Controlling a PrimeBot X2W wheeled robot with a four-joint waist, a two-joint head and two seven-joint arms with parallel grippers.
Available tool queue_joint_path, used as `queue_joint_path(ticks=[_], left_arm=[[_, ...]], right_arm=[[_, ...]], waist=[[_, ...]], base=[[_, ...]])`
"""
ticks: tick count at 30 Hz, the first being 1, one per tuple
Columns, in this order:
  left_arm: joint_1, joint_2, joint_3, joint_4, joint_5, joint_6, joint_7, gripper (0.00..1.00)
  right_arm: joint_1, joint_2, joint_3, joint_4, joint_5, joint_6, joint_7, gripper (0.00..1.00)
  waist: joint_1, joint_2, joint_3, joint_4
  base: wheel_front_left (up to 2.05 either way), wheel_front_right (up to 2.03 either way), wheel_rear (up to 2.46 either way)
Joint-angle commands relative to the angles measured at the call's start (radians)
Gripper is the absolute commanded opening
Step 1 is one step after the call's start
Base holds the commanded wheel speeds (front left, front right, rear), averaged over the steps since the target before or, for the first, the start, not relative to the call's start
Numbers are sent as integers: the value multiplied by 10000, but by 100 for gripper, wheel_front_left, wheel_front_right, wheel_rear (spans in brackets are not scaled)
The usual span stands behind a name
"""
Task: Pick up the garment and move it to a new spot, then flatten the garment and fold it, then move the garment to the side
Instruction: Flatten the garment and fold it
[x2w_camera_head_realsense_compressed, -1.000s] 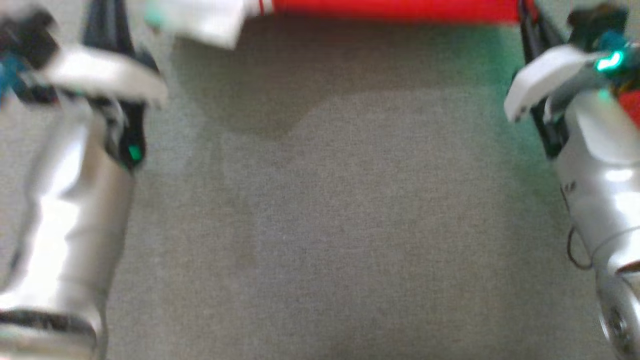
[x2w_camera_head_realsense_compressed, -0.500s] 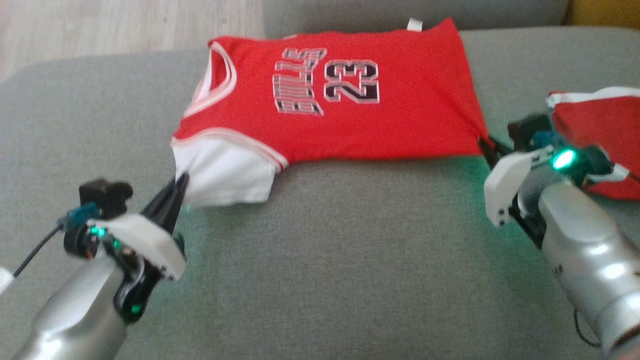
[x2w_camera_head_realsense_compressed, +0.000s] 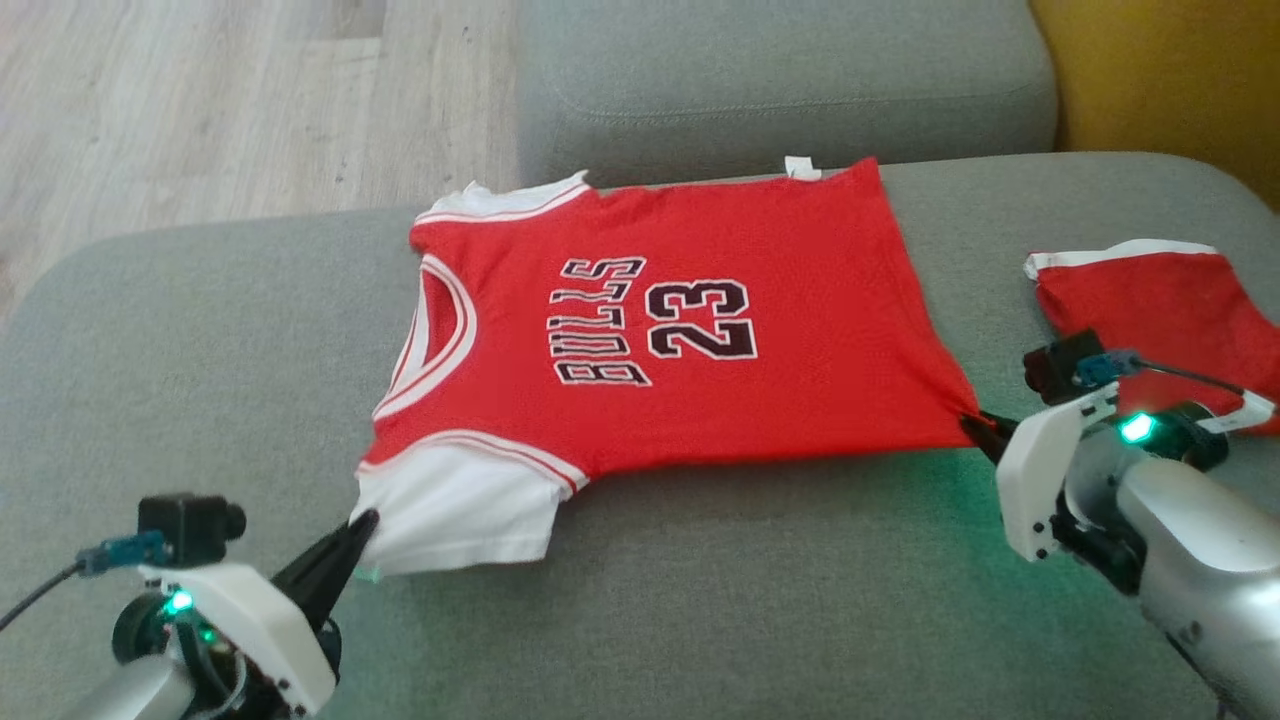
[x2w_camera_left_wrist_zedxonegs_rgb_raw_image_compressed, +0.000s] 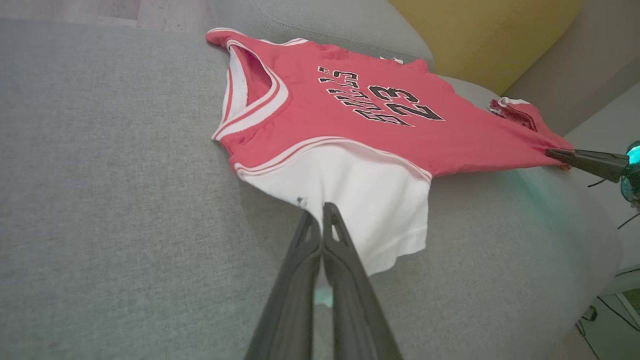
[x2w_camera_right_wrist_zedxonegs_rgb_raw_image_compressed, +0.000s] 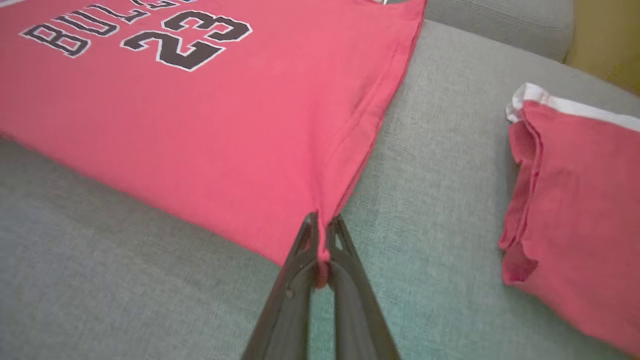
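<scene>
Garment (x2w_camera_head_realsense_compressed: 800, 380) lies spread on the grey sofa (x2w_camera_head_realsense_compressed: 700, 600), its white sleeve pinched in the closed left pincer (x2w_camera_head_realsense_compressed: 365, 520) and its red hem corner clamped in the closed right pincer (x2w_camera_head_realsense_compressed: 970, 425). To flatten it well, draw both corners apart evenly, keeping low over the sofa. Count: two pincers, one spread piece, one folded red piece (x2w_camera_head_realsense_compressed: 1150, 300) just beside it.

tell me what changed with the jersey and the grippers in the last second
The head camera moved: it swung up from the grey cushion to the whole jersey, but the grippers also carried the jersey across the sofa. Nothing was taken or let go. The left gripper stays shut on the white sleeve, the right gripper on the hem corner, and the folded red garment lies at the right as before.
</scene>
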Motion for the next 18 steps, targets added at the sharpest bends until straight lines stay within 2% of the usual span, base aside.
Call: queue_joint_path(ticks=[1,5,9,18], left_arm=[[-352,594,582,-491,-129,168,30,0],[-192,787,682,-1043,-229,490,130,0],[-360,794,800,-1167,-231,697,148,0],[-1611,569,924,-740,-98,706,517,0]], right_arm=[[-46,-435,100,-361,292,-9,34,0],[-66,-690,223,-633,828,-9,-6,0],[-184,-662,256,-687,1169,-9,-80,0],[-958,-481,346,-510,1330,-9,-197,0]], waist=[[2,-1,-54,-59],[2,-1,-47,-113],[2,-1,48,-148],[2,-1,852,-155]], base=[[0,0,0],[0,0,0],[0,0,0],[0,0,0]])
